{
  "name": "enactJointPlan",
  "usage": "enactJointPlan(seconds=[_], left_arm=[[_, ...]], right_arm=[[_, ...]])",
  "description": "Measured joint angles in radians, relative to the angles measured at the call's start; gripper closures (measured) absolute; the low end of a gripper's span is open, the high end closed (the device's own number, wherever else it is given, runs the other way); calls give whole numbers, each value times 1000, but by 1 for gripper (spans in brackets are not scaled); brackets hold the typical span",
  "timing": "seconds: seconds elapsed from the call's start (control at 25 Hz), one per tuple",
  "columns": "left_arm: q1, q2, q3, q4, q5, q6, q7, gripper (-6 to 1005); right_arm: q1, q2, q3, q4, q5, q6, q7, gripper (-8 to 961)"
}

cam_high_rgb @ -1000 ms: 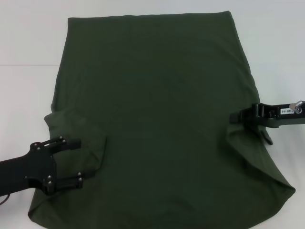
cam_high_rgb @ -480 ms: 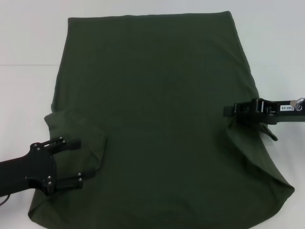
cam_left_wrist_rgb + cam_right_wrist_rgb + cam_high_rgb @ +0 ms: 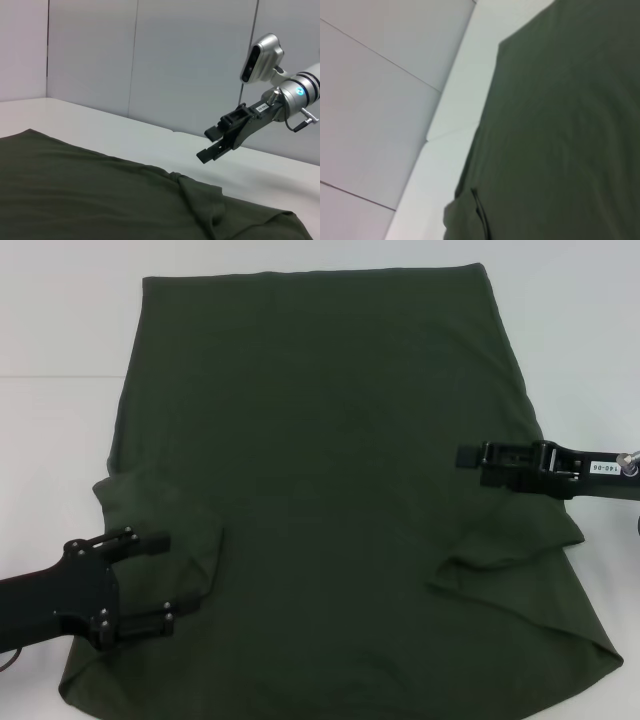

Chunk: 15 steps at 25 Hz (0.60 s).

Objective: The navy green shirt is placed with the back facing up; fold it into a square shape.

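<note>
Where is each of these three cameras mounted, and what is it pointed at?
Head view: on the robot's head, looking down at the navy green shirt; both arms show, left claw and right claw.
Left wrist view: low over the shirt, facing across the table; shares the raised, open right claw with the head view.
Right wrist view: tilted down at the shirt; no claw visible.

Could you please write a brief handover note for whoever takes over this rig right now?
Left gripper: open, low over the shirt's left sleeve, which is folded inward onto the body.
Right gripper: open and empty, raised above the shirt's right side.
Navy green shirt: spread on the white table, plain side up. The right sleeve lies folded inward, loosely and a bit rumpled.
Done: both sleeves turned in.
Left: fold the long body over into a square, and probably smooth the right sleeve fold first.
</note>
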Motion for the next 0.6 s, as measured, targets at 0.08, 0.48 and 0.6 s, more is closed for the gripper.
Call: enactJointPlan(seconds=[0.08, 0.48, 0.6], left_arm=[[-1, 0, 0, 0, 0, -1, 0, 164], [-7, -11, -39, -9, 0, 2, 0, 164], [-10, -11, -42, -13, 0, 1, 0, 164]], right_arm=[[-13, 3, 0, 13, 37, -3, -29, 368], [-216, -4, 97, 29, 145, -18, -51, 28], [-269, -7, 160, 58, 152, -19, -50, 28]])
